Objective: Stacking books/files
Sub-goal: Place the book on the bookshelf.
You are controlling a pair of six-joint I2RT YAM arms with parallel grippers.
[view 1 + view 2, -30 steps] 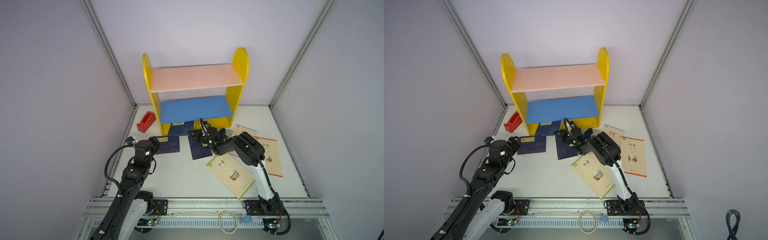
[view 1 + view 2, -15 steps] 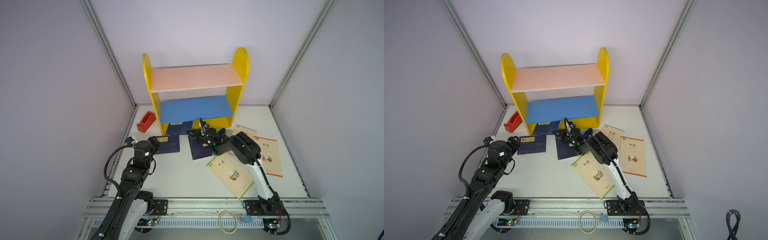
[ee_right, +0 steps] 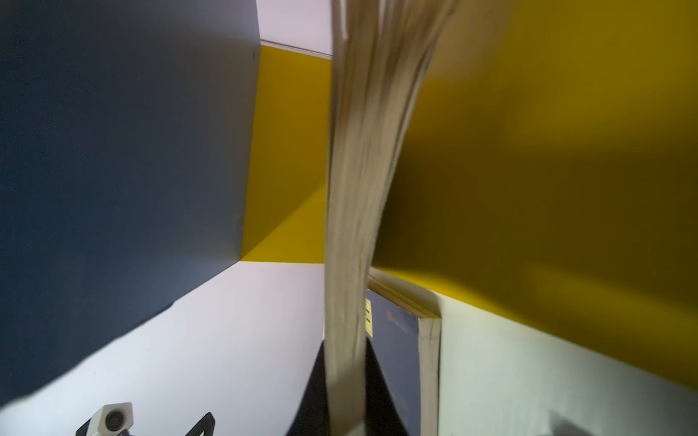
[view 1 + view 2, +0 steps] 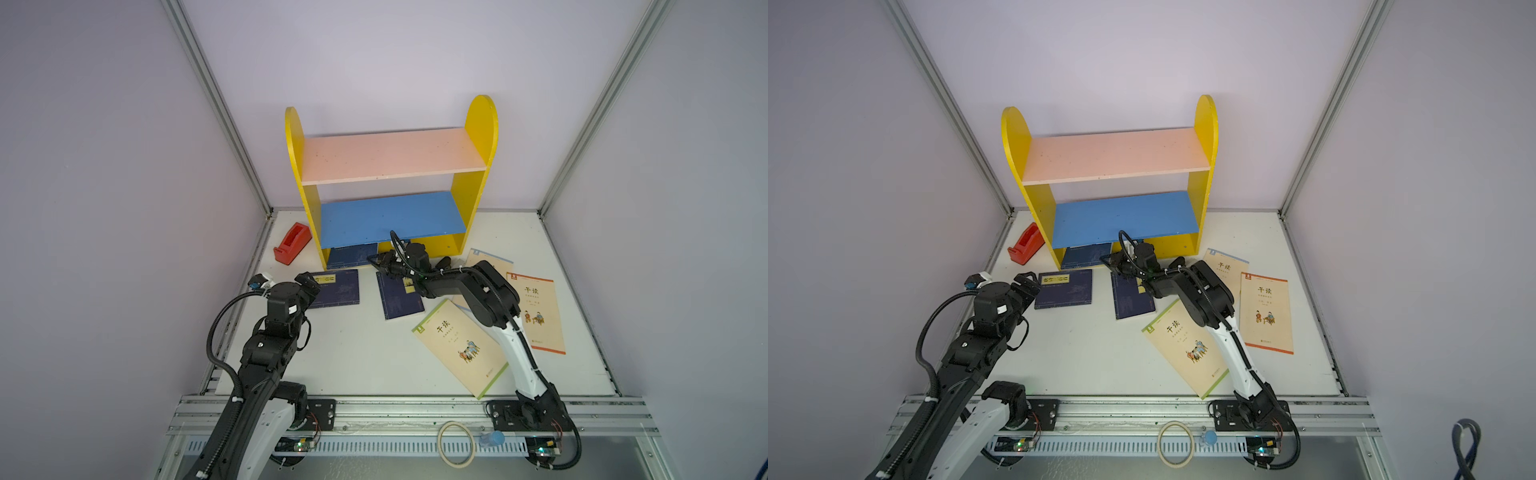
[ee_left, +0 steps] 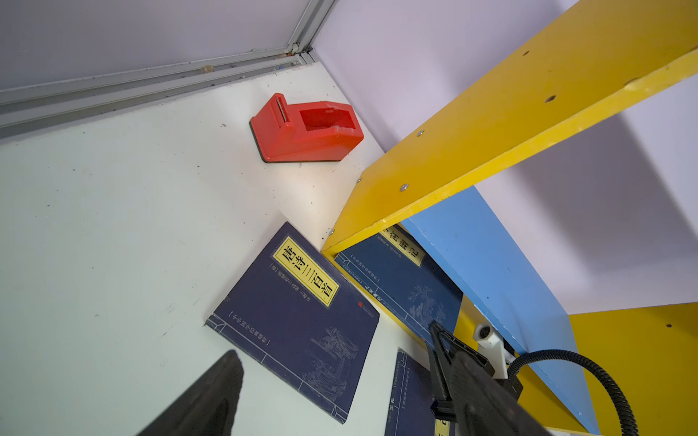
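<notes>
Three small navy books show in both top views. One lies flat at the left [image 4: 337, 289] [image 5: 298, 321]. Another lies in the middle [image 4: 400, 297]. The third [image 4: 352, 254] [image 5: 400, 281] is half under the shelf's blue board. My right gripper [image 4: 383, 264] [image 3: 345, 396] is at that opening, shut on the third book; its cream page edge [image 3: 362, 170] runs up from the jaws. My left gripper [image 4: 309, 283] [image 5: 332, 339] stands open well above the table, by the left book's left end. Cream books lie at the right [image 4: 461, 345] [image 4: 538, 316]; the right arm partly hides a third [image 4: 490, 261].
The yellow shelf unit [image 4: 478, 124] stands at the back, with a pink board above the blue one. A red tape dispenser [image 4: 292, 248] [image 5: 306, 130] sits left of it near the wall. A tape ring [image 4: 456, 443] lies on the front rail.
My right gripper has moved left and back towards the shelf's lower opening, still shut. The left arm has not moved.
</notes>
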